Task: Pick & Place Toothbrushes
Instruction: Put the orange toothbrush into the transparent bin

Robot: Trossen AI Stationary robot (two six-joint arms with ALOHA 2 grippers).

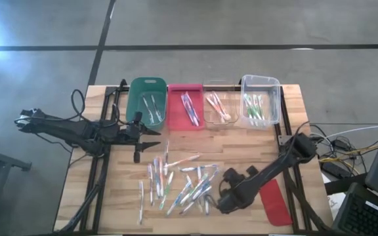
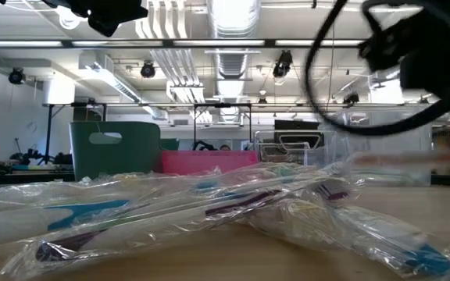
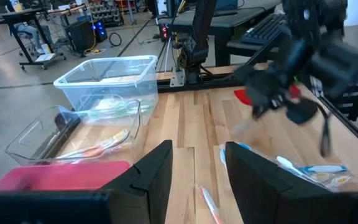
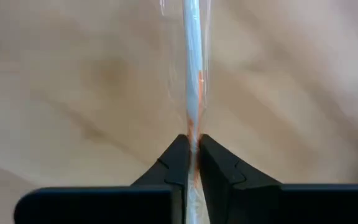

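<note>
Wrapped toothbrushes (image 1: 179, 183): a scatter of roughly fifteen across the middle of the desk toward its front edge, a few more already dropped in the 4 bins along the back edge. Light, thin and stiff by the look of them, each sleeved in clear crinkly film, so likely slippery and prone to slide or swivel under a pinch. Best taken across the handle near its middle, squarely on the stick and not on loose film alone; an end grip probably lets it droop or twist.

Largest down:

- Desk (image 1: 117, 203): pale wooden planks on a dark frame, smooth and flat.
- Room beyond the back edge: grey concrete floor, ceiling ducts, lamps, other benches in the low view.
- Bins at the back edge, from the left corner rightward: green bin (image 1: 147, 99), pink bin (image 1: 184, 106), low clear tray (image 1: 217, 108), taller clear tub (image 1: 261, 98).
- Red lid (image 1: 275, 202): flat near the front right corner.
- Right gripper (image 4: 193, 152): down at the right edge of the scatter, fingers closed on 1 orange-accented toothbrush (image 4: 192, 74), pinched through the film on the handle.
- Left gripper (image 3: 196, 163): waiting above the desk left of the scatter, fingers apart, nothing between them.
</note>
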